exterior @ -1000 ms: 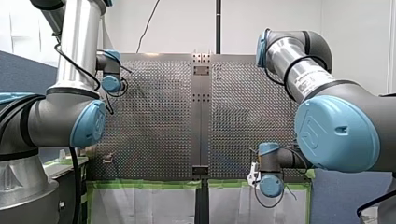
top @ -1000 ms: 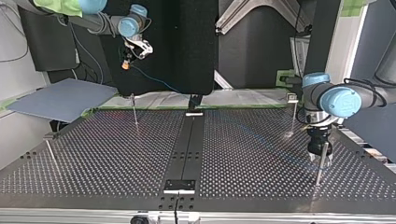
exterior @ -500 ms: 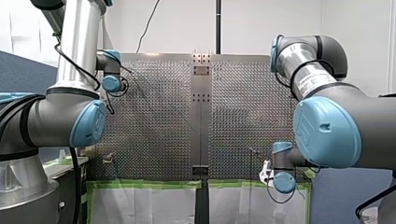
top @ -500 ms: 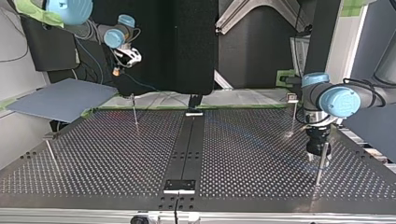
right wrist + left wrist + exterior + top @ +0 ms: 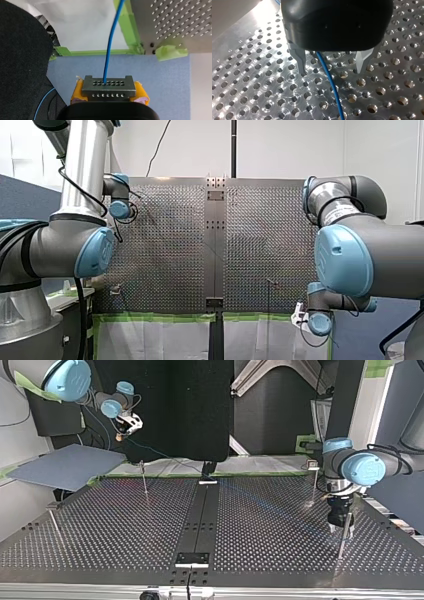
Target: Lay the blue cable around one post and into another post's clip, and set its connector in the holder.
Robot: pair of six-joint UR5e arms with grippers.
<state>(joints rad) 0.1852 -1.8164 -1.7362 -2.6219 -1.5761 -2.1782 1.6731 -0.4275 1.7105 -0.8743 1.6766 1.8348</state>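
Observation:
My right gripper [image 5: 108,93] is shut on a dark grey connector [image 5: 108,86] between its yellow pads [image 5: 77,92]. The blue cable [image 5: 110,47] leaves the connector and runs ahead toward the table. In the top view this gripper [image 5: 122,432] hangs high at the far left, past the table's back edge, and the cable [image 5: 160,453] trails down from it. My left gripper [image 5: 332,68] stands open just above the perforated plate, its metal fingers [image 5: 299,60] either side of the cable [image 5: 329,80] without touching it. In the top view it [image 5: 341,527] is just behind a thin post [image 5: 341,542].
More thin posts stand at the top view's back left [image 5: 144,480], front left [image 5: 54,522] and back right [image 5: 314,485]. A dark centre strip [image 5: 200,515] carries small plates. A blue-grey board [image 5: 65,465] lies off the table's left corner. Green tape [image 5: 160,317] lines the edge.
My right arm has carried the connector toward the top view's left and slightly downward, off the table's edge, drawing the cable along. My left arm has stayed where it was.

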